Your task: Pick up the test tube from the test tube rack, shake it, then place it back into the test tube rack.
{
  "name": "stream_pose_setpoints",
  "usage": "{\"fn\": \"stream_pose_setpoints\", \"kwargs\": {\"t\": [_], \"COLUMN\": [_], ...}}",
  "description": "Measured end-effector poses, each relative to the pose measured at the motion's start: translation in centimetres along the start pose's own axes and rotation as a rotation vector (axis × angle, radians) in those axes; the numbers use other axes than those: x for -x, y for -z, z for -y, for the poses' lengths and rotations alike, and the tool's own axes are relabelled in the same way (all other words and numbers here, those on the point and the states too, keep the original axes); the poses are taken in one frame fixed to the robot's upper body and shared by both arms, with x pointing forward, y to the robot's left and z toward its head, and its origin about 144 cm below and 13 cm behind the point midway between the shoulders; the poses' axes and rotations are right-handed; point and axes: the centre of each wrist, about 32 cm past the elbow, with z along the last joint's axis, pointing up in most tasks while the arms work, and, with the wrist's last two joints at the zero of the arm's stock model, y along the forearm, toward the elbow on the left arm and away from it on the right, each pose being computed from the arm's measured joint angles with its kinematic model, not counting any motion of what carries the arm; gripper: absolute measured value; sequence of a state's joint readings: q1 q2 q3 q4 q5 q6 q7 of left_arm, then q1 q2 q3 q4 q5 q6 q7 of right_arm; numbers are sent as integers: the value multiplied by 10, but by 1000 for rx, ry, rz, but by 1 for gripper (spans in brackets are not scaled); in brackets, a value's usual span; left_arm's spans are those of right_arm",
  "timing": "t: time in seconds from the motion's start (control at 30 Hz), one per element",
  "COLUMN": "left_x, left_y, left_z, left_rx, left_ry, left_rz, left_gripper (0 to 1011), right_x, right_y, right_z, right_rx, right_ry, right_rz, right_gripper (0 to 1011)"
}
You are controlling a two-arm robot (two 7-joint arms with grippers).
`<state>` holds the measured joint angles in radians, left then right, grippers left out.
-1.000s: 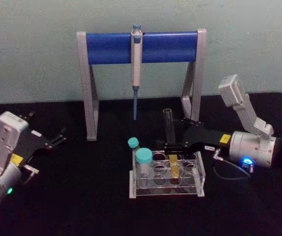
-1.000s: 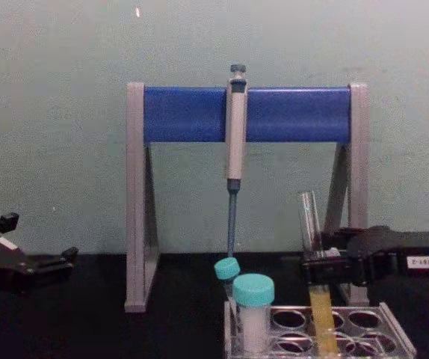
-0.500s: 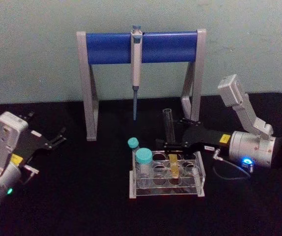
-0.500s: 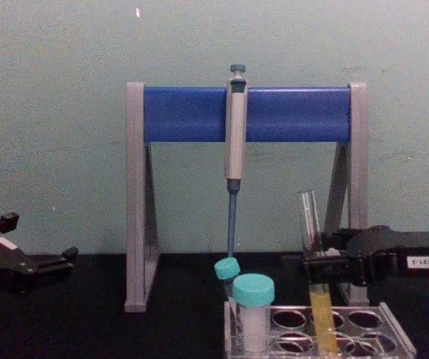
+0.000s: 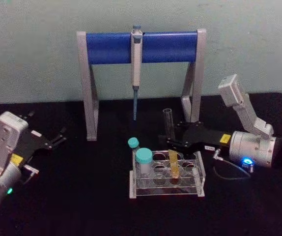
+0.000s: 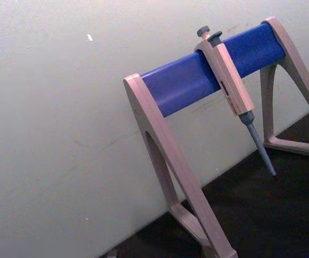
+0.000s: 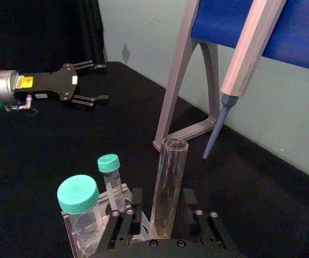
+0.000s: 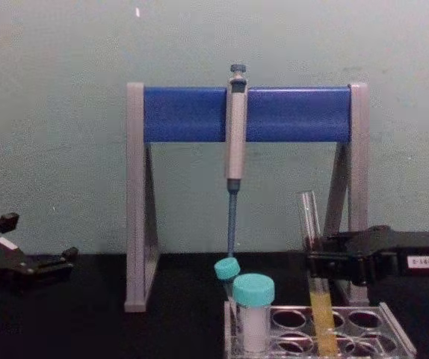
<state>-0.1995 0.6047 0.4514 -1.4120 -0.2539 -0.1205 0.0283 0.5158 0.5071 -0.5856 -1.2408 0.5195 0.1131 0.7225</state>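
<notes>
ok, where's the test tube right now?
Head view, right of centre: the test tube stands with its lower end in the test tube rack, mid-height between the right gripper's closing fingers, teal-capped tubes to its left.

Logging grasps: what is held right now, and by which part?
Nothing yet; the right gripper is still closing around the test tube's clear middle, above the yellow liquid. The left gripper is open, empty.

Silver-white wrists (image 5: 251,146), black left tool (image 5: 58,136) and right tool (image 5: 170,143), yellow labels (image 5: 225,138), grey cable (image 5: 229,176).
</notes>
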Motion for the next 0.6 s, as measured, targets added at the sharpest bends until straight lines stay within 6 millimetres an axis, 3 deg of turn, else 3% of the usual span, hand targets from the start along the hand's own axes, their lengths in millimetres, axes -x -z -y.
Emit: {"fn": "stream_pose_setpoints", "kwargs": {"t": [0.27,0.6], "left_x": [0,0], "left_y": [0,0], "left_z": [0,0], "left_rx": [0,0], "left_ry": [0,0], "left_rz": [0,0], "left_gripper": [1010,1010], "right_x": [0,0], "right_y": [0,0], "right_z": [0,0], "right_rx": [0,0], "right_ry": [0,0], "right_rz": [0,-1], "right_gripper": [246,230]}}
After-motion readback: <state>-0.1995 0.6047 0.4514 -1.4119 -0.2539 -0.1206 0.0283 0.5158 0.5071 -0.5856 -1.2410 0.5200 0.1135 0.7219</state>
